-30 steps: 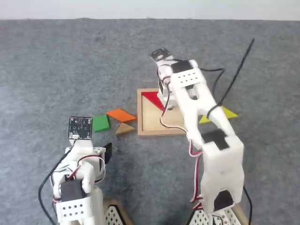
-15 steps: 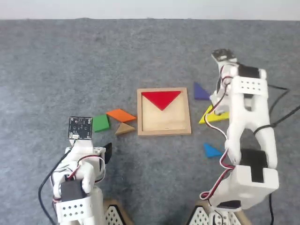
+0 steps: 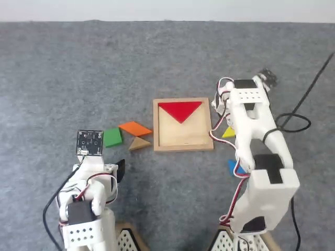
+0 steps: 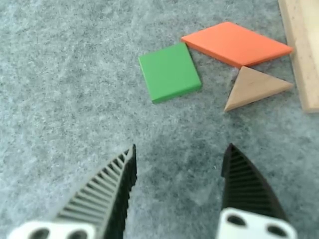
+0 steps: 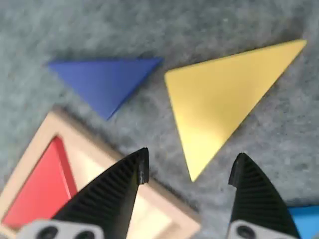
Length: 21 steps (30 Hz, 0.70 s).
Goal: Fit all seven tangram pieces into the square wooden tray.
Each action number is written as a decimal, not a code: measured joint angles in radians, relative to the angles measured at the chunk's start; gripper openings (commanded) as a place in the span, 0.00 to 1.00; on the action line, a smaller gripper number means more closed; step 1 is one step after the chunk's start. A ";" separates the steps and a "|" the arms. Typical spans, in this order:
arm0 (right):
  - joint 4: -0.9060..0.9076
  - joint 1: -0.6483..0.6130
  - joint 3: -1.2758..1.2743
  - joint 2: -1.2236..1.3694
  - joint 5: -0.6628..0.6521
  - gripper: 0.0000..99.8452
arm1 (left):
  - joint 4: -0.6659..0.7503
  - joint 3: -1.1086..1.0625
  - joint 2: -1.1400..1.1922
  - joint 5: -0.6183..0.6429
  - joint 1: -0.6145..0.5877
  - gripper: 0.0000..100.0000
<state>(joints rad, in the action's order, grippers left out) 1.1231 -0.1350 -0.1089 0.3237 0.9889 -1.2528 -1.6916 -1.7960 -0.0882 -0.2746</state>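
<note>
Under right hand, yellow triangle corner

High camera looks down over the table; 2 wrist cameras face it closely, sharing the tray.

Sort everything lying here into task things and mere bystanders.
Task things: wooden tray, red triangle inside it, orange parallelogram, green square, tan triangle, dark blue triangle, yellow triangle, light blue piece.
Bystanders: grey carpet.
</note>
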 measured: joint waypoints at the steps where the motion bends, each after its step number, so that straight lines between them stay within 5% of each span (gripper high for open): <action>1: -0.018 0.002 0.000 0.015 0.008 0.28 | 0.000 0.000 0.000 0.000 0.000 0.27; 11: -0.163 0.135 0.000 0.041 0.021 0.28 | 0.000 0.000 0.000 0.000 0.000 0.27; 21: -0.172 0.117 0.005 0.081 0.020 0.28 | 0.000 0.000 0.000 0.000 0.000 0.27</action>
<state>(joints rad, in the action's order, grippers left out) 0.9513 -0.0184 -0.1043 0.4051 1.0088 -1.2528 -1.6916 -1.7960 -0.0882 -0.2746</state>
